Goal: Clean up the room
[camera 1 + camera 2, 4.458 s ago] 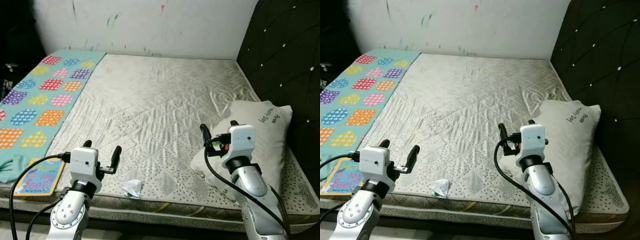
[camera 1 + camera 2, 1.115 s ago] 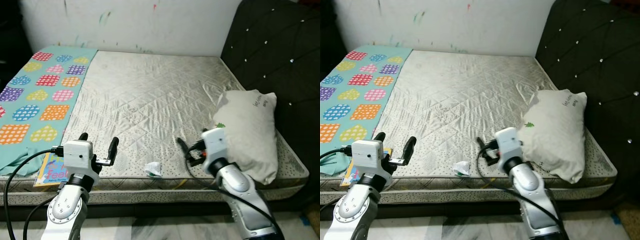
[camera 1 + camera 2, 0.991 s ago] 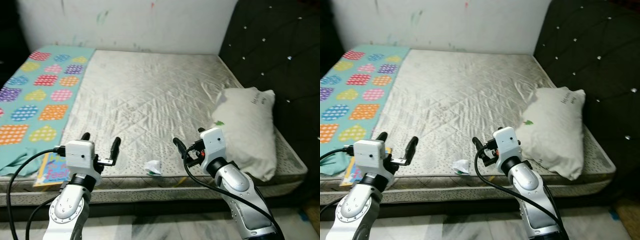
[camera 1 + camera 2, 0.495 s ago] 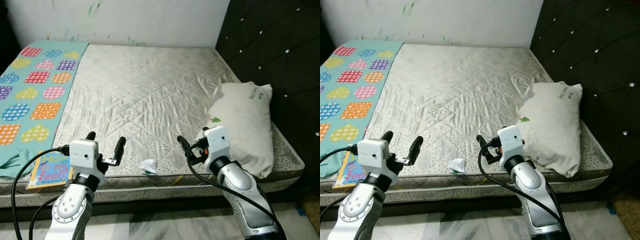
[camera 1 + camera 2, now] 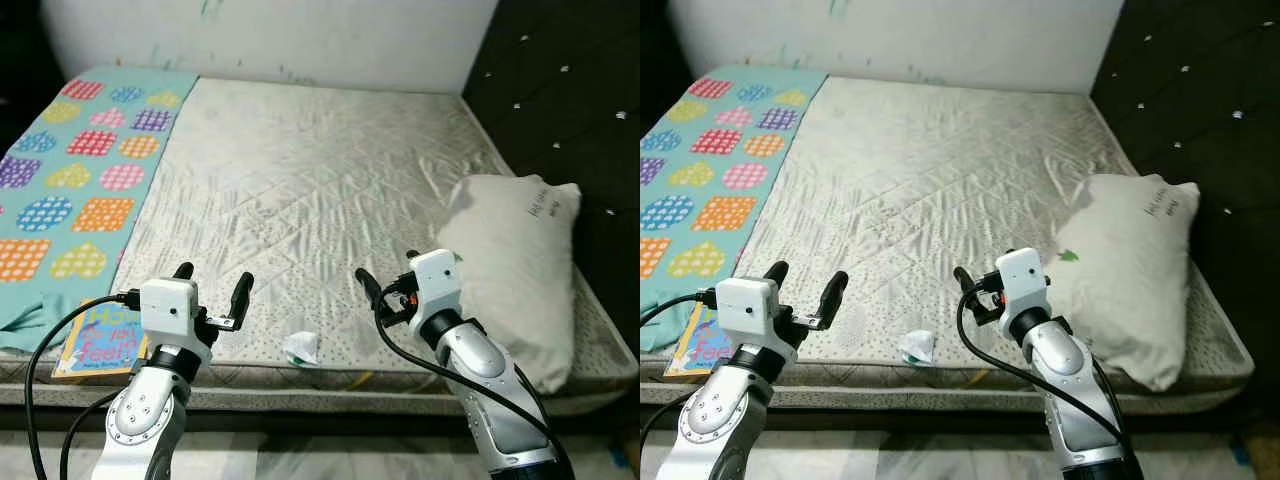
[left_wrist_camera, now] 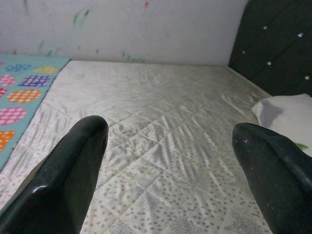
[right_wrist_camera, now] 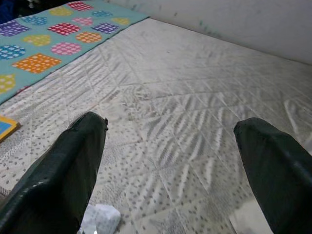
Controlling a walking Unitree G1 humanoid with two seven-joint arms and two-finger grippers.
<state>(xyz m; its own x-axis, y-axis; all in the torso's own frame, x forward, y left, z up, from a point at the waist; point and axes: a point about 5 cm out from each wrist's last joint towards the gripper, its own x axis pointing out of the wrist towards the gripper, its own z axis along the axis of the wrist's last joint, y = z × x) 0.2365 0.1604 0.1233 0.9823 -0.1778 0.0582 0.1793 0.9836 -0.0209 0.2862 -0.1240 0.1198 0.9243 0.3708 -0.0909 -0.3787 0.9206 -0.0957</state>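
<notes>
Near the mattress's [image 5: 320,190] front edge, between both spread-fingered grippers, left gripper [image 5: 212,292] and right gripper [image 5: 390,283], lies crumpled paper [image 5: 300,348]: probably light, soft, best pinched across its bunched middle.

You are looking into a home bedroom.
A bare quilted mattress [image 5: 320,190], a pillow [image 5: 520,270], a dark tufted headboard [image 5: 570,110] and a patterned blanket [image 5: 80,170] are filling it.

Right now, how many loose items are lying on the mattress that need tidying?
3: a crumpled paper scrap at the near edge between both grippers, a children's book at the near left corner, and a pillow against the headboard on the right. More may be hidden.
</notes>
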